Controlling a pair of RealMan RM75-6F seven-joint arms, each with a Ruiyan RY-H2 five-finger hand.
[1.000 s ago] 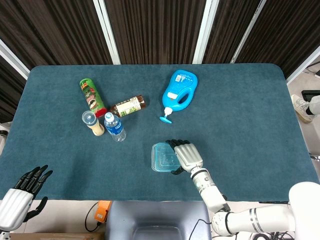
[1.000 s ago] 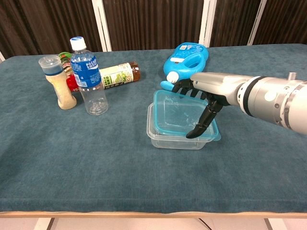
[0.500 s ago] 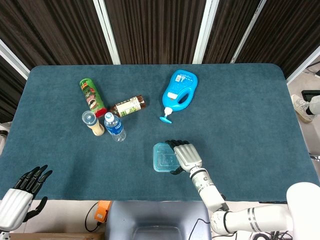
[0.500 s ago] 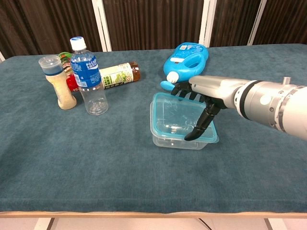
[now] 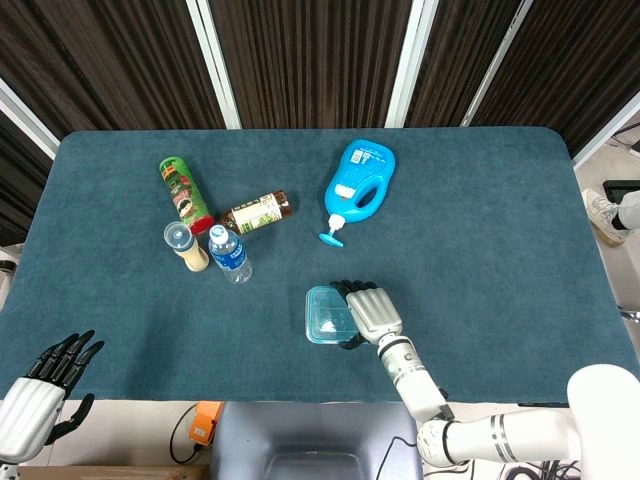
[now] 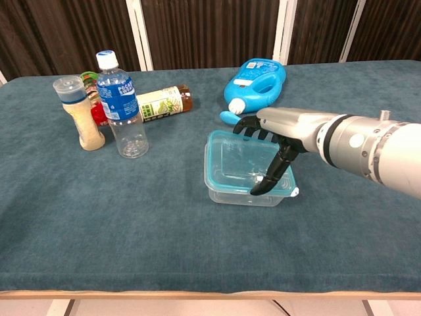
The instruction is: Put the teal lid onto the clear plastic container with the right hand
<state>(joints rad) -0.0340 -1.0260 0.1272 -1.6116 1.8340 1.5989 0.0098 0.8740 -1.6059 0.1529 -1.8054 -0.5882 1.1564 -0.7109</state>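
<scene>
The teal lid [image 6: 245, 158] sits on the clear rectangular plastic container [image 6: 247, 192], near the tabletop's front edge. The right hand [image 6: 273, 139] presses it, fingers curled. Seating step; next, press down evenly, then release.

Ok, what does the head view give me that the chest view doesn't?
Only the head view shows the left hand, idle off the table's near-left corner, and the green can in full. Both views show the right hand's thumb at the lid's near edge. Both show the right hand on the teal lid, which sits on the container.
</scene>
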